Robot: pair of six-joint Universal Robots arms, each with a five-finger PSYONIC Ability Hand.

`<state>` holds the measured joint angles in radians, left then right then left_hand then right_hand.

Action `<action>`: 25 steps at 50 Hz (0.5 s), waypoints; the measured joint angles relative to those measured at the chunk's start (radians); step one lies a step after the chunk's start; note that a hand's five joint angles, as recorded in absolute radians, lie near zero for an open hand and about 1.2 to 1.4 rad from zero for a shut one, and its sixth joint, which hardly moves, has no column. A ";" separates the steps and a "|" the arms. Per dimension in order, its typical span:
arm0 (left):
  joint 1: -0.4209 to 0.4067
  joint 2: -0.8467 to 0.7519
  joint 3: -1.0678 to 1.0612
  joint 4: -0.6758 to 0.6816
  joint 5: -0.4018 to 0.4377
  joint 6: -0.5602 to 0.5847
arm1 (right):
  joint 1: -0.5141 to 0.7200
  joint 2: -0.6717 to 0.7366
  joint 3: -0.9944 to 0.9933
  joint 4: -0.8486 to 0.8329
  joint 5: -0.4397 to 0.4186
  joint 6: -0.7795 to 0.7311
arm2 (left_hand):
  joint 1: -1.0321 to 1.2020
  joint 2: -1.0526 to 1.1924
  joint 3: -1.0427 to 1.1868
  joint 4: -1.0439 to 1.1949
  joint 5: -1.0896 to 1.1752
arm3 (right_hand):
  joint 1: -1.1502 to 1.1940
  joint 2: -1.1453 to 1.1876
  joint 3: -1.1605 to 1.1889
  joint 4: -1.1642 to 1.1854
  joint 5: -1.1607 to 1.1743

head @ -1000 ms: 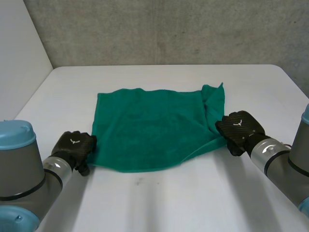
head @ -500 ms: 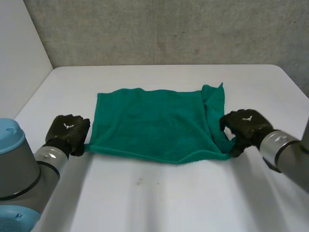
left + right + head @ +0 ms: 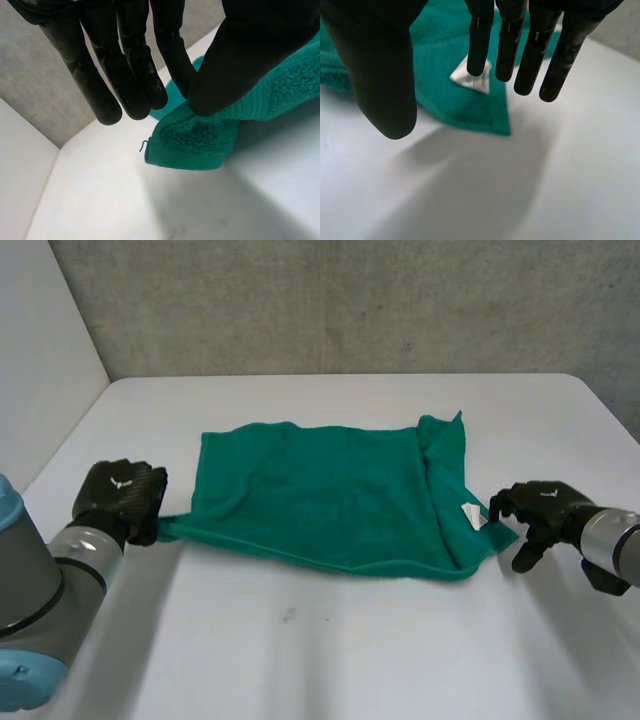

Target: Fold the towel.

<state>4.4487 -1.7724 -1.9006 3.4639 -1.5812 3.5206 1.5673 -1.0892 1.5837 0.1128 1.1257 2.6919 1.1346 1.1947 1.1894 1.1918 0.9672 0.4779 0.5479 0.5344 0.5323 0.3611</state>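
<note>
A green towel (image 3: pixel 330 500) lies spread on the white table (image 3: pixel 340 650), with its right edge folded over on itself. My left hand (image 3: pixel 120 495) is at the near left corner. In the left wrist view the thumb (image 3: pixel 250 55) and straight fingers (image 3: pixel 125 75) pinch that corner (image 3: pixel 200 142), which is lifted slightly off the table. My right hand (image 3: pixel 540 508) sits just right of the near right corner. Its fingers (image 3: pixel 507 40) are straight and apart from the thumb, holding nothing. That corner (image 3: pixel 455 100), with a white label (image 3: pixel 472 80), lies flat under the fingertips.
A grey concrete wall (image 3: pixel 350 300) runs behind the table's far edge. A white side wall (image 3: pixel 40 360) stands at the left. Bare tabletop stretches between the towel and the near edge.
My left hand closed on the near left corner and drew it out to the left. My right hand moved right, pulling the near right corner outward, then opened and let it go.
</note>
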 measured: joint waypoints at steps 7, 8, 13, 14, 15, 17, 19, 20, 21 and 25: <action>-0.002 0.022 0.010 0.000 0.000 -0.005 | 0.004 0.060 -0.016 -0.007 -0.012 0.126 | 0.000 0.000 0.000 0.000 0.000 | 0.000 0.000 0.000 0.000 0.000; -0.003 0.022 0.010 0.000 0.000 -0.005 | 0.004 0.062 -0.016 -0.009 -0.014 0.138 | 0.000 0.000 0.000 0.000 0.000 | 0.000 0.000 0.000 0.000 0.000; -0.006 0.022 0.010 0.000 0.000 -0.008 | 0.006 0.071 -0.014 -0.029 -0.018 0.192 | 0.000 0.000 0.000 0.000 0.000 | 0.000 0.000 0.000 0.000 0.000; -0.006 0.022 0.010 0.000 0.000 -0.008 | 0.007 0.074 -0.014 -0.038 -0.018 0.203 | 0.000 0.000 0.000 0.000 0.000 | 0.000 0.000 0.000 0.000 0.000; -0.006 0.021 0.010 0.000 0.000 -0.009 | 0.007 0.076 -0.014 -0.042 -0.018 0.208 | 0.000 0.000 0.000 0.000 0.000 | 0.000 0.000 0.001 0.000 0.001; -0.005 0.021 0.010 0.000 0.000 -0.009 | 0.009 0.081 -0.014 -0.051 -0.018 0.219 | 0.000 0.000 0.000 0.000 0.000 | 0.000 0.000 0.001 0.001 0.002; -0.004 0.021 0.010 0.000 0.000 -0.010 | 0.013 0.087 -0.017 -0.058 -0.018 0.228 | 0.000 0.000 0.000 0.000 0.000 | 0.000 0.000 0.002 0.002 0.002; -0.002 0.022 0.010 0.000 -0.001 -0.010 | 0.016 0.090 -0.020 -0.061 -0.017 0.234 | 0.000 0.000 0.000 0.000 0.000 | 0.000 0.000 0.002 0.002 0.002; -0.001 0.023 0.010 0.000 -0.001 -0.011 | 0.020 0.094 -0.024 -0.064 -0.017 0.239 | 0.000 0.000 0.000 0.000 0.000 | 0.000 0.000 0.002 0.002 0.002; 0.001 0.027 0.010 0.000 -0.002 -0.013 | 0.032 0.106 -0.037 -0.067 -0.016 0.247 | 0.000 0.000 0.000 0.000 0.000 | 0.000 0.000 0.002 0.002 0.003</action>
<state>4.4502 -1.7456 -1.8902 3.4637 -1.5834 3.5077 1.5995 -0.9836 1.5464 0.0462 1.1097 2.9392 1.1346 1.1947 1.1895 1.1919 0.9672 0.4779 0.5482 0.5366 0.5344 0.3637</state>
